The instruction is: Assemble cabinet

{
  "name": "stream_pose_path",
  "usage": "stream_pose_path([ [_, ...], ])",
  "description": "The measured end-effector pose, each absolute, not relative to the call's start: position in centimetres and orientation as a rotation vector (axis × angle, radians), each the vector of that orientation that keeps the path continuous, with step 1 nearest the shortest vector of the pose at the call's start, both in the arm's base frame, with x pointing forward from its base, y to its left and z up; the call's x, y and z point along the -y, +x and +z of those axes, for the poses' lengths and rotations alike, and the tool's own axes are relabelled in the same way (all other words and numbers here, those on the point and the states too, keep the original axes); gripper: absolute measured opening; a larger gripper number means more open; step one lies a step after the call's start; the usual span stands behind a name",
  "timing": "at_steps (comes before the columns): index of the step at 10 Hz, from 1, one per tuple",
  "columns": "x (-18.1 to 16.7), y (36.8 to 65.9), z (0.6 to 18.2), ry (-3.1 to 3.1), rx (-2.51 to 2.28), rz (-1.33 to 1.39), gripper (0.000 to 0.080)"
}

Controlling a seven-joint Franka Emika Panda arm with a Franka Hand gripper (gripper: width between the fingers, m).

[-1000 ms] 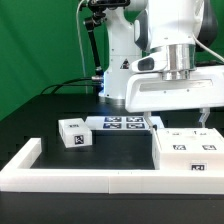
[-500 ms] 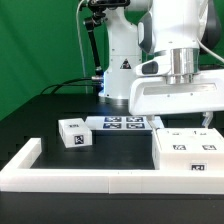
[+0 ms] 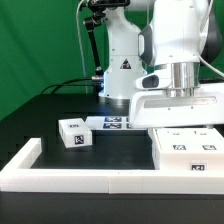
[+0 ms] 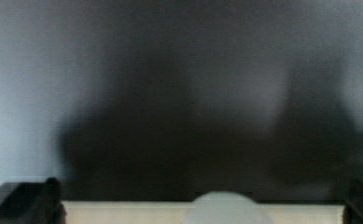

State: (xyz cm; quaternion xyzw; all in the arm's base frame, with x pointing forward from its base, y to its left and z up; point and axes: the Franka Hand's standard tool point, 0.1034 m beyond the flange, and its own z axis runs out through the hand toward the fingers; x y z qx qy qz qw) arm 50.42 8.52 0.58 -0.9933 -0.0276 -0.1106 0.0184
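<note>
In the exterior view we see bright, even light: the white arm [image 3: 185, 35] and white box [image 3: 190, 152] nearly wash out against the matte black counter [image 3: 45, 115], and shadows are soft. The wrist view gives us a dim, badly blurred grey smear.

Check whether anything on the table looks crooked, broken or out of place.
Nothing looks broken or spilled. The small white block sits alone, turned slightly askew to the marker board, apart from the big white box. The wrist view is too blurred to add more.
</note>
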Motion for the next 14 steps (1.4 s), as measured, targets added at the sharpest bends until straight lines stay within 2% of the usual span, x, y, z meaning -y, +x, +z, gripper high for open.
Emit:
stream_pose_path([
  [4,-7.68,50.35,0.26,-3.091,0.111,-0.333,0.0797],
  [6,-7.8,50.34,0.27,-3.09,0.112,-0.333,0.054],
  [7,-7.83,50.33,0.27,-3.09,0.115,-0.334,0.054],
  [8,-7.83,50.3,0.26,-3.09,0.124,-0.336,0.0338],
  [9,-7.82,50.21,0.24,-3.09,0.143,-0.341,0.0201],
  [10,-7.82,50.19,0.24,-3.09,0.147,-0.34,0.0201],
  [11,-7.82,50.19,0.24,-3.09,0.151,-0.34,0.0051],
  [12,-7.82,50.19,0.23,-3.09,0.155,-0.34,0.0016],
  [14,-7.82,50.19,0.23,-3.091,0.168,-0.341,0.0004],
])
